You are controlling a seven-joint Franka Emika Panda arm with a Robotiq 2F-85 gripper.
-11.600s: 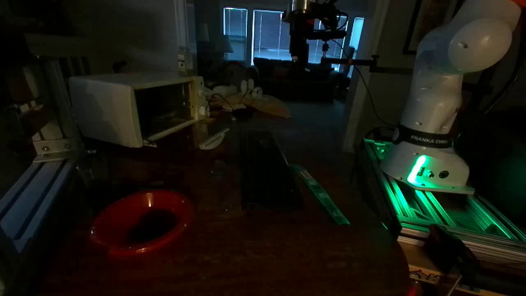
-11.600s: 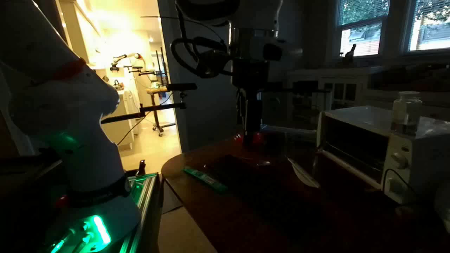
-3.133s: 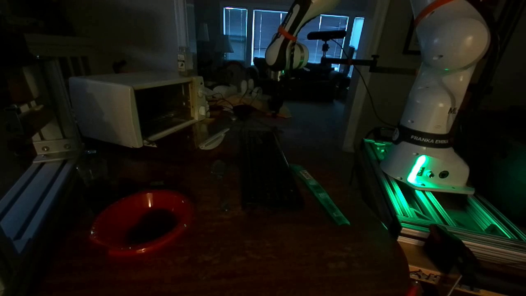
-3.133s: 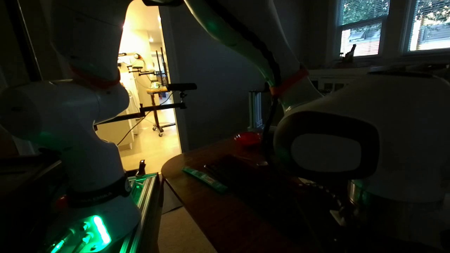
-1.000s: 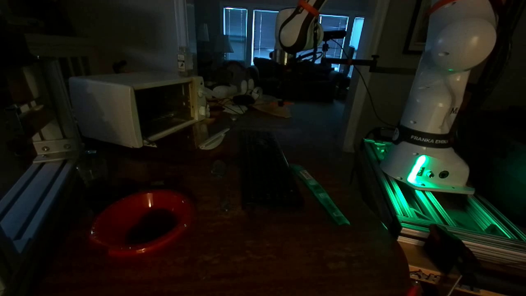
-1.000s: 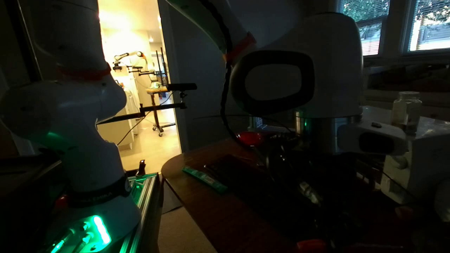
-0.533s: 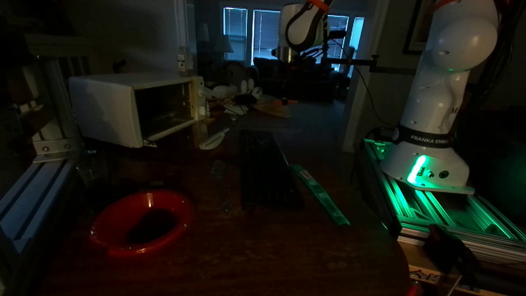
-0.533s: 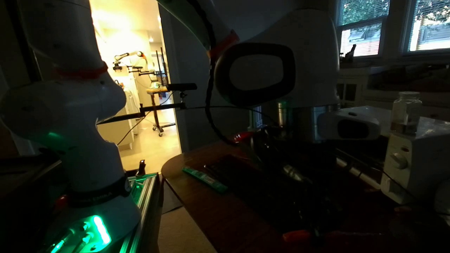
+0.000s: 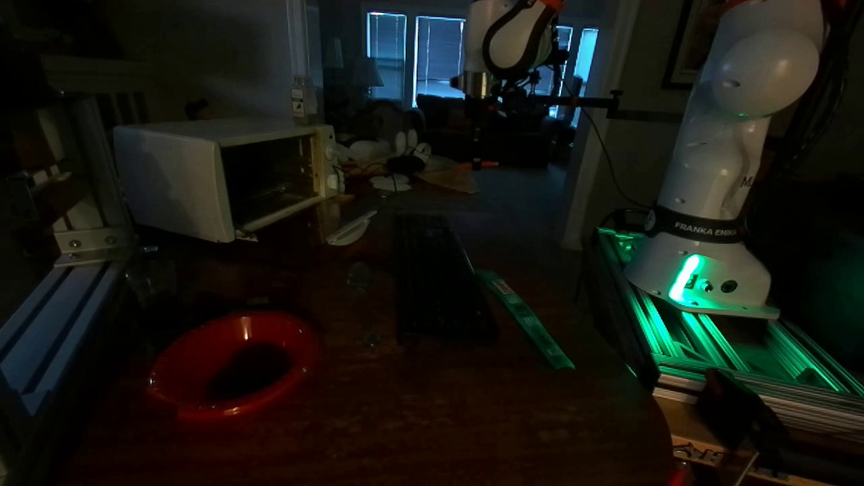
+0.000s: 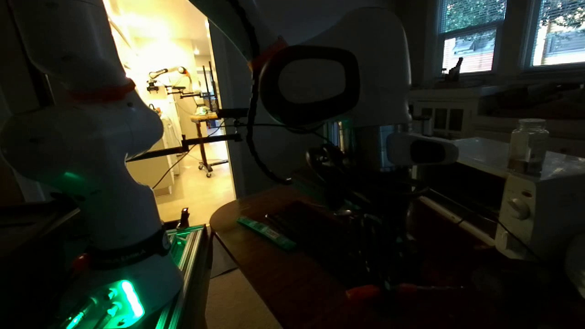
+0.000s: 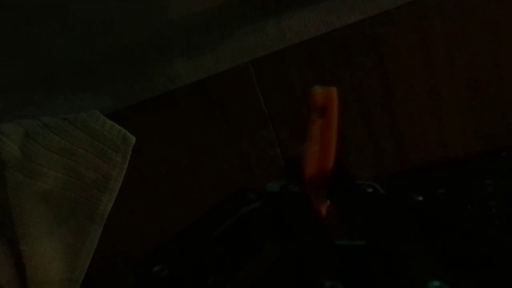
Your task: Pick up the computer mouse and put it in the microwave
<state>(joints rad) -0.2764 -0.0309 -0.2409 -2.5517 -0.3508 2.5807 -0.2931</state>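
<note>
My gripper (image 9: 476, 164) hangs in the air over the table end beyond the keyboard, shut on an orange-handled tool (image 10: 363, 292). The handle sticks out on one side of the fingertips, and a thin shaft seems to reach out on the opposite side. In the wrist view the orange handle (image 11: 322, 132) rises from between the dark fingers. The white microwave (image 9: 172, 179) stands with its cavity uncovered in both exterior views, well apart from the gripper. I cannot make out the computer mouse in any view; the light is very dim.
A black keyboard (image 9: 442, 277) lies mid-table beside a green packet (image 9: 526, 324). A red bowl (image 9: 300, 331) with a dark patch inside is nearer that camera. A white flat piece (image 9: 351, 229) lies by the microwave, and a glass jar (image 10: 528, 146) stands on it. Cloth (image 11: 60, 188) shows in the wrist view.
Three seconds ago the gripper was low at that table end, with no orange tool visible. Since then it has risen with the tool; over the last second it shifted toward the robot base.
</note>
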